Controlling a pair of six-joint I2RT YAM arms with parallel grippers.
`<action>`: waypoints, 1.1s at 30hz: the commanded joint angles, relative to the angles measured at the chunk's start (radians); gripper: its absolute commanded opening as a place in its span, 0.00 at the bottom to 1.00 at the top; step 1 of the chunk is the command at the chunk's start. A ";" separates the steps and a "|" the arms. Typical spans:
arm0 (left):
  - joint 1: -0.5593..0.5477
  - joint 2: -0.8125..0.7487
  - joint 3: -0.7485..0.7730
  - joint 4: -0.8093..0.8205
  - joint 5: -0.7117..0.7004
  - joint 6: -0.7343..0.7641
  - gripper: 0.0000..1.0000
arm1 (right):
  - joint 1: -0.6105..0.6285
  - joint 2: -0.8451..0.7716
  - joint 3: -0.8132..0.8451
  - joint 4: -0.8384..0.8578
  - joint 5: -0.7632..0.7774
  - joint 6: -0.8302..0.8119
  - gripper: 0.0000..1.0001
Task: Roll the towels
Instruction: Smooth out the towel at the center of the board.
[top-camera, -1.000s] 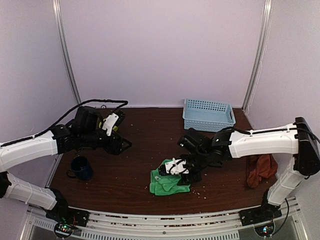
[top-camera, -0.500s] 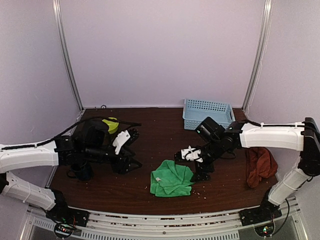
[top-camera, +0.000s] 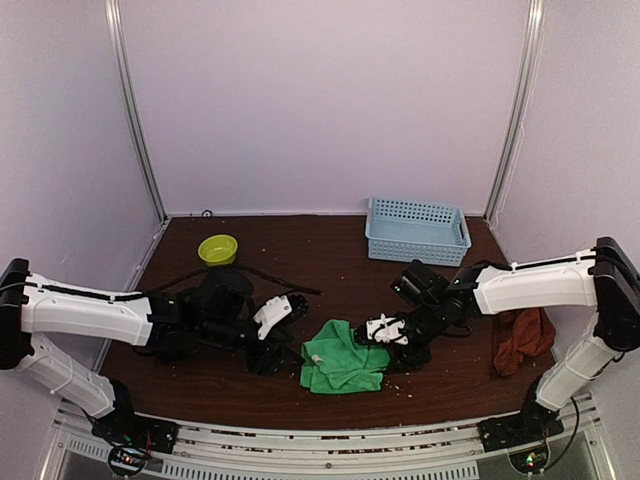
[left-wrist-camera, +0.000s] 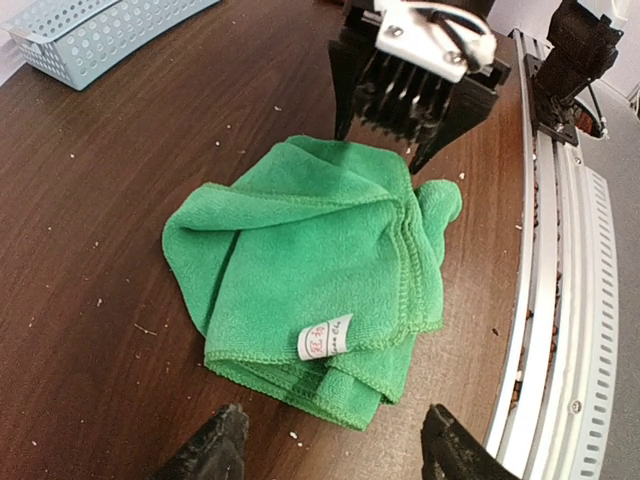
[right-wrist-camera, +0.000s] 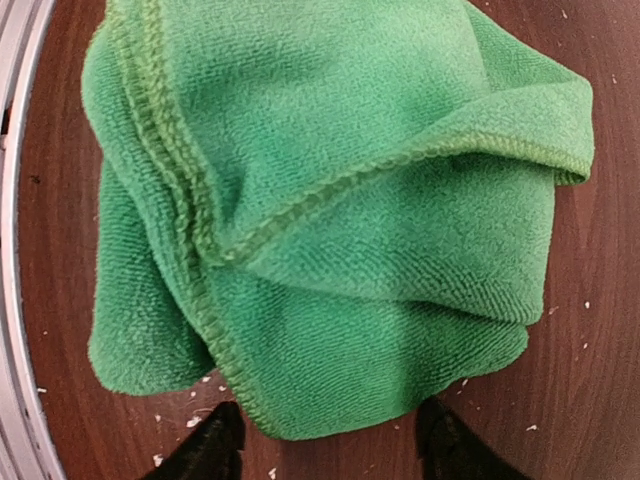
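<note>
Pale lilac walls on three sides, with a dark brown wooden table (top-camera: 300, 250) dusted all over with little light crumbs. A metal rail (top-camera: 330, 450) ran along the near edge. At the back right corner a light-blue basket (top-camera: 417, 229) sat up against the wall, and a yellow-green bowl (top-camera: 218, 249) sat back left. Plain brown tabletop showed between those two.

The green towel (top-camera: 343, 357) lay crumpled and loosely folded near the front middle, not far from the rail, with its white tag (left-wrist-camera: 325, 338) facing the left side. The rust towel (top-camera: 520, 338) was bunched at the right edge of the table, well apart from the green one.

The left arm was stretched out low across the table from the left, forearm nearly flat. The left gripper (left-wrist-camera: 330, 452) was open and aimed at the tag side of the green towel, close by but not on it. The right arm came in from the right with its elbow bent and wrist tipped down. The right gripper (left-wrist-camera: 390, 135) was spread open too, with its fingers standing at the opposite edge of the green towel. Whether they were actually pressing the cloth, I couldn't tell. From the right wrist the towel filled nearly the whole view.
</note>
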 joint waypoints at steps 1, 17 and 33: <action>-0.004 -0.040 -0.007 0.060 -0.026 -0.006 0.62 | 0.004 0.037 0.028 0.067 0.048 0.037 0.48; -0.049 -0.051 0.024 -0.041 -0.131 0.079 0.64 | -0.287 0.531 0.634 -0.014 -0.258 0.490 0.74; -0.236 0.310 0.225 0.014 -0.215 0.172 0.65 | -0.348 -0.062 0.308 0.053 -0.140 0.343 1.00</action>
